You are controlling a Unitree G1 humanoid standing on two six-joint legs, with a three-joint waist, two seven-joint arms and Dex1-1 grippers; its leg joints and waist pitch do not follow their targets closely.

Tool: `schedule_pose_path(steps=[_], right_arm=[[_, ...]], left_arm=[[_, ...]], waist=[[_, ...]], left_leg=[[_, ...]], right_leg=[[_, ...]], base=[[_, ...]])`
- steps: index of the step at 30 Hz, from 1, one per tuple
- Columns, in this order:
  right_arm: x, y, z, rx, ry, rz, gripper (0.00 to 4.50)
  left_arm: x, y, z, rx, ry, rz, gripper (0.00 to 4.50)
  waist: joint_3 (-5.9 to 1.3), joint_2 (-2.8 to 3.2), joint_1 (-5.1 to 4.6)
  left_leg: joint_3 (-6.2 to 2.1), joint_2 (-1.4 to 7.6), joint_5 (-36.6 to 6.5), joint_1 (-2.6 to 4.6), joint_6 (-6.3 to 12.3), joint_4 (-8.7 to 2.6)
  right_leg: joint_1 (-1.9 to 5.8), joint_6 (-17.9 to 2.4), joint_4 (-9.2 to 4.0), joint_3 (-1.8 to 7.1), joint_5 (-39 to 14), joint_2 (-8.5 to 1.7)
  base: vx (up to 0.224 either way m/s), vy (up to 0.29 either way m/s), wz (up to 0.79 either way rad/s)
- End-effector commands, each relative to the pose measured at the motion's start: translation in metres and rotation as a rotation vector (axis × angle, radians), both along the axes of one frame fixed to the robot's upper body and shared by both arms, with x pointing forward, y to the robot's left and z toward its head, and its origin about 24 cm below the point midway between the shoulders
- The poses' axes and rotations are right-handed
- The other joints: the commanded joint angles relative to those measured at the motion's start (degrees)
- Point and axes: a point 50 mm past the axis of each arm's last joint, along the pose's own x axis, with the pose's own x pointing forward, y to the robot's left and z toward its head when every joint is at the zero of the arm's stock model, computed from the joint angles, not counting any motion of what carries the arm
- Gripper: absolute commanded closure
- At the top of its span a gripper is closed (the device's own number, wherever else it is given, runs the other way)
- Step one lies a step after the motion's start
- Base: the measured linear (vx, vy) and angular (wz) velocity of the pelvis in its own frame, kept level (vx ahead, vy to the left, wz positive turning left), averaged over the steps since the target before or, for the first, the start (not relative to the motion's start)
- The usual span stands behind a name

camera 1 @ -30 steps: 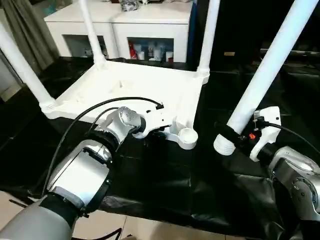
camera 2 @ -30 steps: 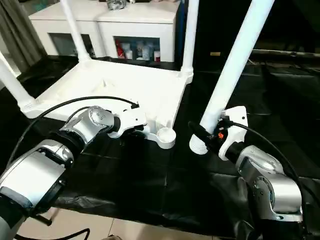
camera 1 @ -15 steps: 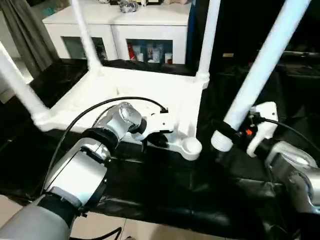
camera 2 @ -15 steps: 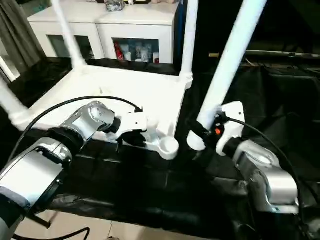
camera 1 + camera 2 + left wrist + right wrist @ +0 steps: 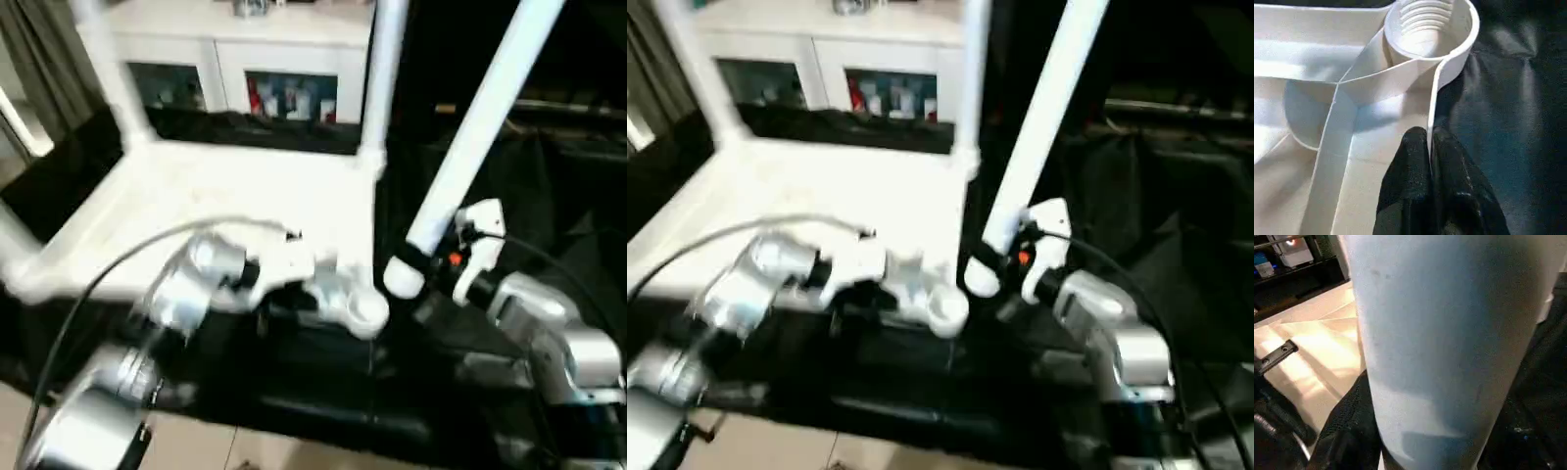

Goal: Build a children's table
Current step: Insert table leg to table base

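Your table top [image 5: 225,196] lies upside down on the black sheet [image 5: 470,323], ribbed underside up, in front of the white cabinet [image 5: 245,59]. Three legs already stand in its sockets: one at the far right corner [image 5: 382,78], one at the far left [image 5: 103,69], one at the near left, cut by the frame edge [image 5: 15,245]. The near right corner socket [image 5: 1427,29] is open, its inner ridges visible.

Your left gripper [image 5: 1430,147] sits on the near edge of the top, just short of that open socket. In the left wrist view its two black fingers [image 5: 1408,166] are pressed together with the thin upright rim wall [image 5: 1434,103] pinched between them, one finger inside the rim, one outside over the sheet. The left forearm [image 5: 186,284] reaches forward and inward across the near side of the table, wrist bent toward the corner, cable [image 5: 127,255] arcing over it.

Your right gripper [image 5: 426,269] is clamped around the fourth leg [image 5: 480,127] near its thick lower end. That leg leans up and to the right, its ridged end [image 5: 402,279] hanging just beside the open socket, to its right and not in it. The right forearm [image 5: 549,333] comes in from the lower right, hand tipped up toward the leg.
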Motion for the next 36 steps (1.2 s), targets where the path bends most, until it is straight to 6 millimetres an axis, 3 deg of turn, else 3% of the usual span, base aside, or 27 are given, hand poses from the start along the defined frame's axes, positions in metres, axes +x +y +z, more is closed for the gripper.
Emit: schedule_pose_path(steps=[1,4,8,9,11,13,16,21,26,35,36], right_arm=[[0.002,0.002,0.005,0.006,-0.032,0.006,2.59],[0.001,0.003,0.005,0.007,-0.031,0.009,2.59],[0.001,0.003,0.005,0.010,-0.032,0.011,2.59],[0.001,0.004,0.005,0.010,-0.032,0.011,2.59],[0.001,0.004,0.005,0.010,-0.032,0.012,2.59],[0.002,0.004,0.005,0.007,-0.029,0.017,2.59],[0.003,0.003,0.005,0.005,-0.029,0.021,2.59],[0.005,0.004,0.006,0.004,-0.033,0.025,2.59],[0.005,0.005,0.007,0.003,-0.034,0.029,2.59],[0.006,0.003,0.008,-0.001,-0.037,0.035,2.59],[0.005,0.003,0.009,-0.003,-0.039,0.035,2.59]], left_arm=[[-0.007,0.006,-0.022,0.059,0.040,0.068,4.50],[-0.008,0.000,-0.018,0.015,0.001,0.085,4.50],[-0.012,-0.005,-0.011,-0.036,-0.048,0.104,4.50],[-0.014,-0.006,-0.009,-0.045,-0.062,0.117,4.20],[-0.015,-0.007,-0.008,-0.060,-0.073,0.119,4.02],[-0.018,-0.008,-0.003,-0.125,-0.034,0.114,3.86],[-0.014,-0.006,-0.002,-0.123,-0.084,0.127,3.76],[-0.013,0.002,-0.007,-0.094,-0.036,0.138,3.73],[-0.009,0.010,-0.011,-0.071,-0.030,0.148,3.72],[0.003,0.006,-0.009,-0.068,-0.024,0.079,3.72],[0.005,0.004,-0.009,-0.068,-0.031,0.076,4.00]], waist=[[-2.73,-0.84,0.31],[-2.77,-0.90,0.27],[-2.93,-1.05,0.31],[-3.04,-1.26,0.31],[-3.17,-1.24,0.38],[-3.25,-1.61,0.46],[-3.26,-1.45,0.59],[-3.05,-1.54,0.70],[-3.14,-1.55,0.67],[-3.18,-1.43,1.09],[-3.23,-1.50,1.16]], left_leg=[[-2.08,3.57,-12.19,0.57,1.30,-4.35],[-2.21,3.58,-13.09,0.71,0.91,-4.50],[-2.08,3.55,-11.77,0.70,1.33,-4.36],[-2.05,3.63,-10.77,0.55,1.52,-4.31],[-2.01,3.56,-9.35,0.43,2.06,-4.15],[-1.91,3.46,-7.42,0.15,2.79,-4.01],[-1.84,3.44,-6.90,0.20,3.32,-3.88],[-1.86,3.42,-8.18,0.32,2.72,-4.04],[-1.87,3.37,-7.73,0.36,2.55,-3.99],[-1.81,3.39,-7.99,0.47,2.10,-3.94],[-1.84,3.39,-7.75,0.42,2.11,-3.91]], right_leg=[[2.30,-9.85,-4.67,3.06,-19.47,-5.91],[2.23,-8.72,-4.83,3.08,-20.97,-5.78],[2.07,-8.98,-4.67,3.19,-18.62,-5.66],[2.18,-9.44,-4.36,3.22,-16.67,-5.66],[2.23,-9.82,-4.09,3.21,-14.69,-5.64],[2.39,-10.20,-3.78,3.15,-12.70,-5.67],[2.10,-10.14,-3.84,3.11,-11.85,-5.41],[2.04,-9.26,-4.08,3.11,-14.34,-5.50],[2.07,-9.34,-3.89,3.13,-13.04,-5.45],[2.05,-9.27,-3.94,3.18,-13.20,-5.56],[2.15,-9.45,-3.86,3.20,-12.65,-5.63]], base=[[0.000,0.000,0.00],[0.000,0.000,0.00],[0.000,0.000,0.00],[0.000,0.000,0.00],[0.000,0.000,0.00],[0.000,0.000,0.00],[0.000,0.000,0.00],[0.000,0.000,0.00],[0.000,0.000,0.00],[0.000,0.000,0.00],[0.000,0.000,0.00]])
